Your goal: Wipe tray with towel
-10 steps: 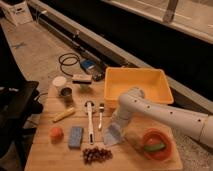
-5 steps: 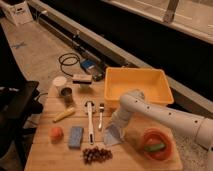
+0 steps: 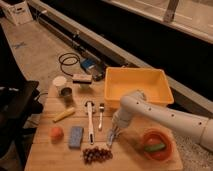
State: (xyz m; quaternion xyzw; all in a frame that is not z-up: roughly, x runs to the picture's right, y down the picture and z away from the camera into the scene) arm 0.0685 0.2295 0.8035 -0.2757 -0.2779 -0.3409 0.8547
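The tray [image 3: 138,86] is a large yellow bin at the back right of the wooden table. The towel [image 3: 110,139], a small light blue cloth, lies on the table in front of the tray's left corner. My white arm reaches in from the right and bends down to it. My gripper [image 3: 113,134] points down onto the towel, and its fingers are shut on the cloth. The gripper hides much of the towel.
A red-orange bowl [image 3: 156,144] holding something green sits under the arm at the right. Left of the towel lie a fork [image 3: 100,116], a white utensil [image 3: 89,121], a blue sponge [image 3: 76,136], an orange ball [image 3: 56,133] and a yellow piece [image 3: 64,115]. Dark grapes [image 3: 97,154] lie near the front edge.
The gripper has come down a little onto the towel and its fingers have shut on the cloth. Nothing else has moved.
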